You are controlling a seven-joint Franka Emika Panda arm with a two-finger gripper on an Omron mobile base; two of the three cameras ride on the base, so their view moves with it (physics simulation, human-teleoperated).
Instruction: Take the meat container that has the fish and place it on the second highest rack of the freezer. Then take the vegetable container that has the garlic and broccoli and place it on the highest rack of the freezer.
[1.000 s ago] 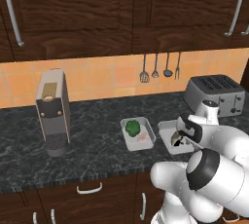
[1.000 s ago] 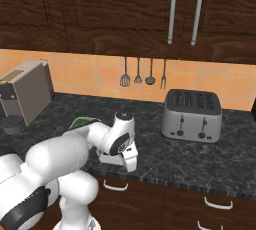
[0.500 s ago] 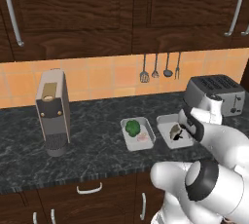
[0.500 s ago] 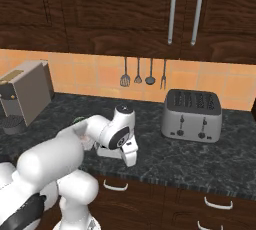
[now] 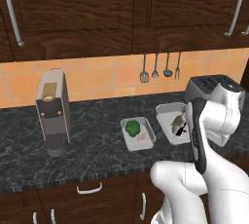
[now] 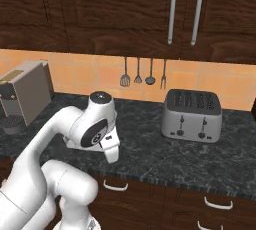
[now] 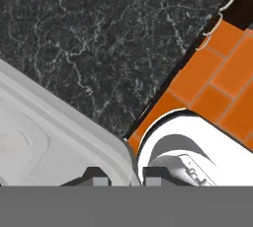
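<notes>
Left of the toaster [image 5: 209,87], lifted off the worktop [image 5: 92,121], the meat container [image 5: 171,121] holds the fish [image 5: 178,120]; my arm reaches down over it. From the right, the toaster sits to the right of my wrist. Down my hand, jaws clenched on the container's rim, tray running leftward.

Black marbled counter [image 5: 97,121] is carrying one of two white trays: fish tray [image 5: 168,113] lifted in the pincer [image 5: 181,129], broccoli tray [image 5: 151,133] just beside it; coffee machine [image 5: 52,112] farther off, toaster [image 6: 192,115] near.
</notes>
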